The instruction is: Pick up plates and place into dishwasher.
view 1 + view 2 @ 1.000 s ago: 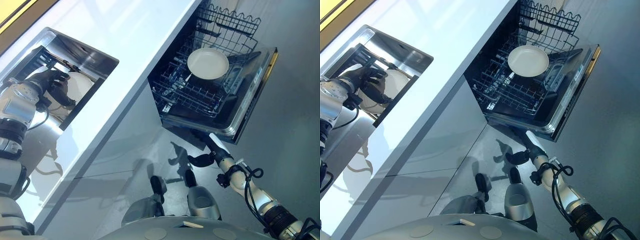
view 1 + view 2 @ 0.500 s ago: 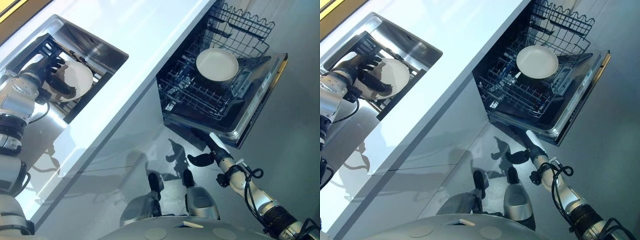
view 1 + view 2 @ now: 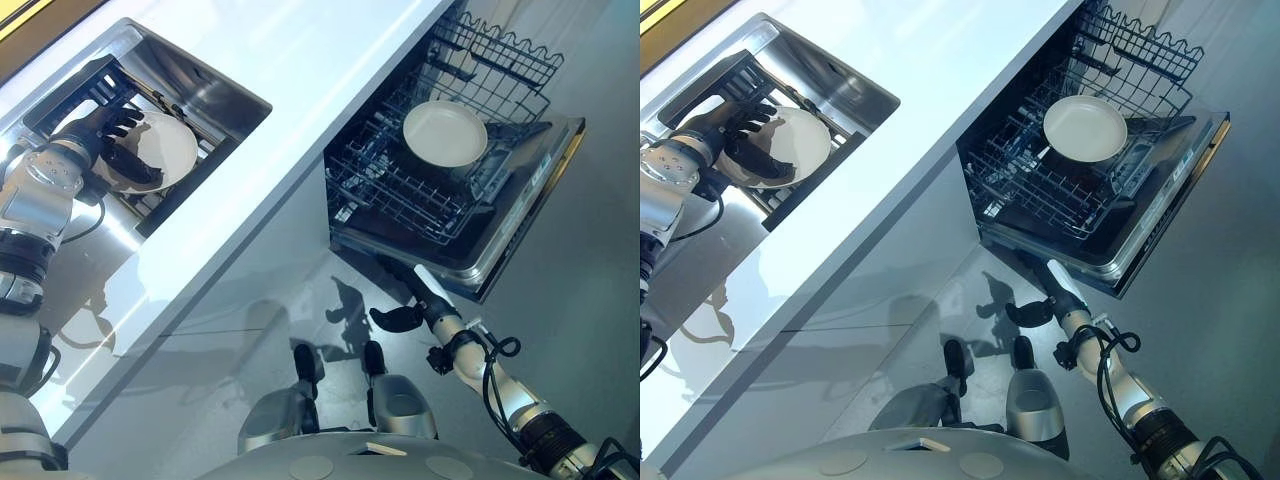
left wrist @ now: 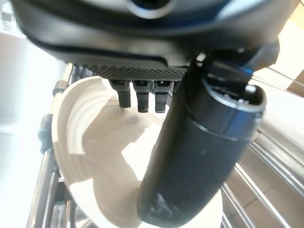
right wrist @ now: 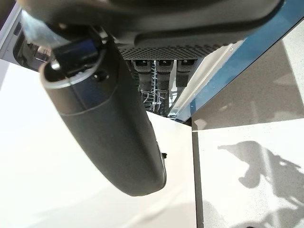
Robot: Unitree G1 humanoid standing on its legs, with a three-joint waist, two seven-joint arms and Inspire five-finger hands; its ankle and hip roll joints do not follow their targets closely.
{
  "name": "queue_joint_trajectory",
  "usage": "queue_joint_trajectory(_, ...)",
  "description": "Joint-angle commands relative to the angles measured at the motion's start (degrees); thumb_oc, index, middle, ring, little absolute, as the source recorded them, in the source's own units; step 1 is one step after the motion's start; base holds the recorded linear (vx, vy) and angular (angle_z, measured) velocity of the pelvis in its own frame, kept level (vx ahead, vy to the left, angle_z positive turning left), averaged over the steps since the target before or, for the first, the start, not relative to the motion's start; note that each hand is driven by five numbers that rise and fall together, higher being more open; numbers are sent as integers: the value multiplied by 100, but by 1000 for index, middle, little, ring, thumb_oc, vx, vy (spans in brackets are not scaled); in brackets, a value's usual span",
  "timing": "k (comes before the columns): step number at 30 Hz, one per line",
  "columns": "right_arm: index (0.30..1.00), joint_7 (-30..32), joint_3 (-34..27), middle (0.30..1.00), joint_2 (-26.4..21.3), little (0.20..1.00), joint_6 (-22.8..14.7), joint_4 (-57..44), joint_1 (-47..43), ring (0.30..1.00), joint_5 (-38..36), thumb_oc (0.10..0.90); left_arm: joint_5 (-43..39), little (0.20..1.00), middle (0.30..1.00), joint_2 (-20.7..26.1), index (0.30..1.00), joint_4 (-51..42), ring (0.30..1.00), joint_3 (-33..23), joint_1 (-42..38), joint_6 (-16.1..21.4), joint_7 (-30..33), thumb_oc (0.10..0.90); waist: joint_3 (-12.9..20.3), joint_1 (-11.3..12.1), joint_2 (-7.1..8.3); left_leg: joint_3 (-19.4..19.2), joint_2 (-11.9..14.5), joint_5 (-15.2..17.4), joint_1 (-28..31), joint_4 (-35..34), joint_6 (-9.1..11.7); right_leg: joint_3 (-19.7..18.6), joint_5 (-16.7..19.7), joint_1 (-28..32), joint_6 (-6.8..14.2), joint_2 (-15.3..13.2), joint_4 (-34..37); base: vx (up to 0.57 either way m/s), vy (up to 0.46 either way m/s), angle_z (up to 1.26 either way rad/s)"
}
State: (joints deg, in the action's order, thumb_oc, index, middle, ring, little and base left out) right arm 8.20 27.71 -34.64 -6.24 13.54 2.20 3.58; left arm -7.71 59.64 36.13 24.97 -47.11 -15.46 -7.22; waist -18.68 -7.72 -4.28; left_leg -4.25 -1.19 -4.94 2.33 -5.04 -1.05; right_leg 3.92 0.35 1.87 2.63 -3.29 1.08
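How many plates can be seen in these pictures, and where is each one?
2. One plate is in the sink, under the left hand. The other plate lies on the open dishwasher's lower rack. More may be hidden.

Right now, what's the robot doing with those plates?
It is loading the dishwasher. Its left hand reaches into the sink, with thumb and fingers open over a white plate that sits on the sink rack. Another plate already lies on the pulled-out dishwasher rack. The right hand hangs low below the open dishwasher door, fingers straight, holding nothing.
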Motion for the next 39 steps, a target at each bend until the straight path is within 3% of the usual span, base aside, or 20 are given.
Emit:
queue_joint_trajectory(1,900,124,-111,900,-39,900,-596,-503,166,900,104,800,-23,900,900,712,900,-154,900,-483,-476,467,792,800,629,-39,-5,-173,-385,767,-85,572,-52,-114,-353,-440,422,113,-790,0,0,0)
queue_joint_trajectory(11,900,119,-47,900,-23,900,-654,-432,230,900,133,800,175,900,900,943,900,-27,900,-321,-861,674,1342,800,683,-49,-27,-202,-404,803,-36,565,-66,-134,-356,-433,457,74,-820,3,3,0)
queue_joint_trajectory(26,900,127,-55,900,-112,900,-569,-460,214,900,114,800,440,900,900,863,900,500,900,-93,-960,290,982,800,573,-152,-32,-311,-403,872,-46,639,-113,-210,-372,-581,534,45,-1003,11,8,0)
queue_joint_trajectory(39,900,253,8,900,-235,900,-644,-377,27,900,-26,800,334,900,900,490,900,857,900,241,-1512,91,1442,800,206,-357,25,-448,-411,891,-359,814,-151,-476,-308,-963,542,89,-1132,9,23,-7)
